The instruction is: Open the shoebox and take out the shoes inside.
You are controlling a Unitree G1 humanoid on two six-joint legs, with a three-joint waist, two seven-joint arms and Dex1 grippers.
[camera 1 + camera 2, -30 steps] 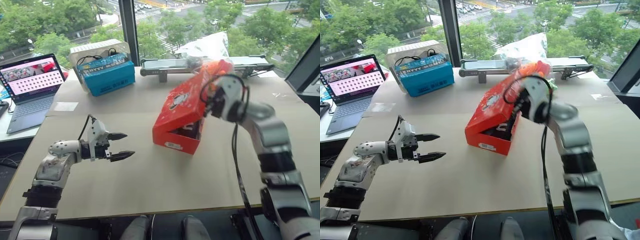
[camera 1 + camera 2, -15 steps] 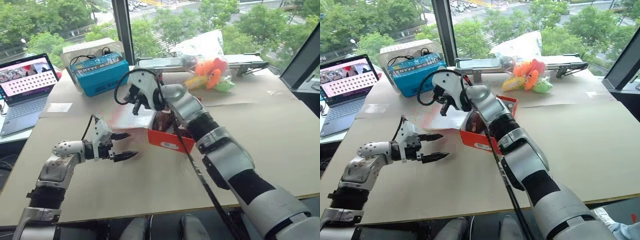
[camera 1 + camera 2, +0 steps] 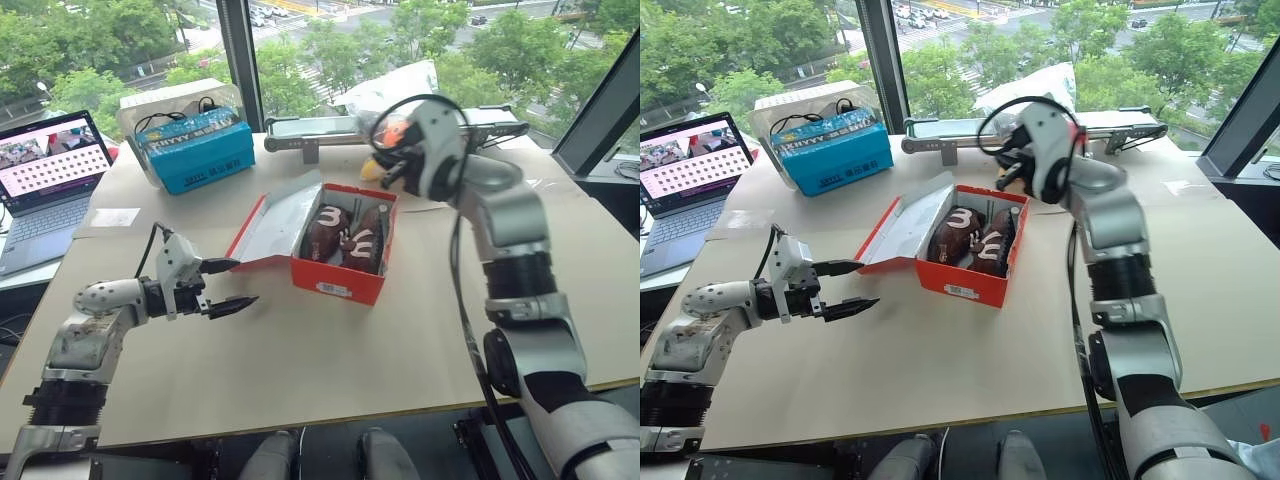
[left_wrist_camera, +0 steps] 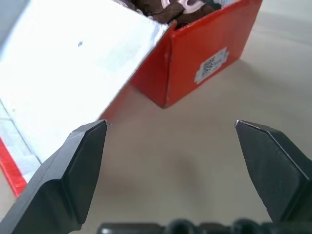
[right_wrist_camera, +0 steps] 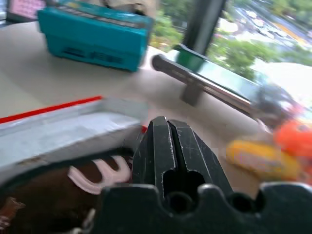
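Left eye view: the shoebox [image 3: 335, 275] sits at centre frame on the table [image 3: 300, 380], its lid [image 3: 272, 228] thrown back to the left with the pale inside facing up. The shoes [image 3: 345, 238], a dark brown pair with white markings, lie side by side inside. The right gripper [image 3: 385, 170] hangs above the box's far right corner, fingers clenched, holding nothing. The left gripper [image 3: 222, 287] is at lower left, fingers spread and empty, its tips near the lid's near edge but apart from it. A blue box [image 3: 192, 150] and a laptop [image 3: 50, 165] stand at upper left.

Right eye view: same layout; an orange plush toy shows behind the right gripper at upper centre.

Left wrist view: the two open fingers [image 4: 73, 165] frame bare table, with the red corner of the box and its white end label [image 4: 212, 65] at upper centre and the lid's white inside at upper left.

Right wrist view: the closed fingers [image 5: 168, 146] point forward, with one shoe at lower left.

Assessment: the opening step appears complete; removal of the shoes is not yet begun. The next move likely calls for the right gripper to open, descend into the box and close on the nearer shoe.
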